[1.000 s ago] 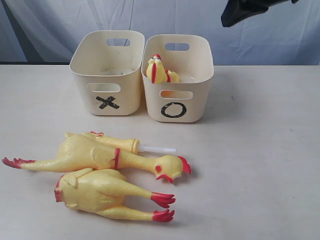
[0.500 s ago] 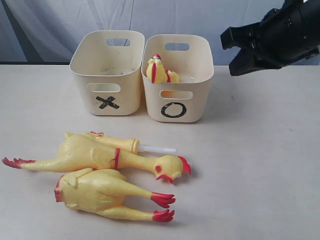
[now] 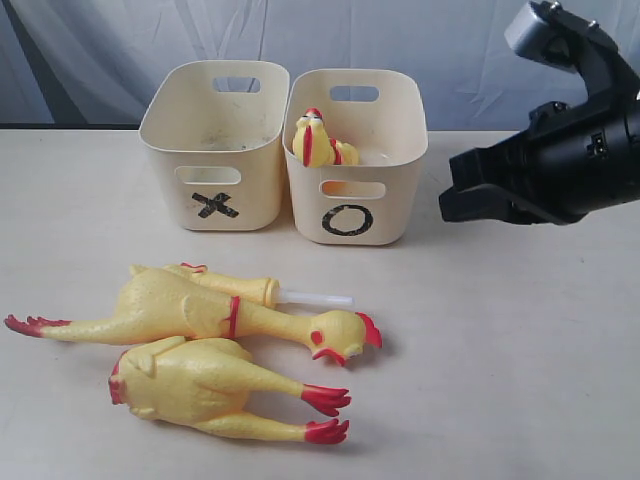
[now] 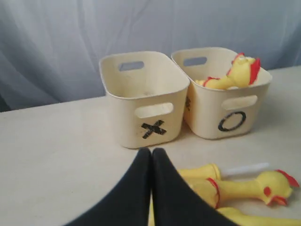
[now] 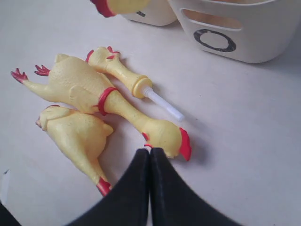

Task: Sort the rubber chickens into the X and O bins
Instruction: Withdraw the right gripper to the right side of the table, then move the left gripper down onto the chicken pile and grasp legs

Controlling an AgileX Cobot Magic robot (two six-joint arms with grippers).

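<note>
The right arm (image 3: pixel 575 160) fills the right edge of the exterior view as a bulky mass of matte black housings, blocky with rounded edges. At the upper right of that frame a rounded black housing with a grey sheen (image 3: pixel 545 30) sits on a black bracket. The right gripper (image 3: pixel 448 195) is angular and black. In the wrist views, it and the left gripper (image 4: pixel 151 155) have smooth, unmarked black fingers (image 5: pixel 162 188), narrow and rounded at the tip, flaring wide toward the base.
</note>
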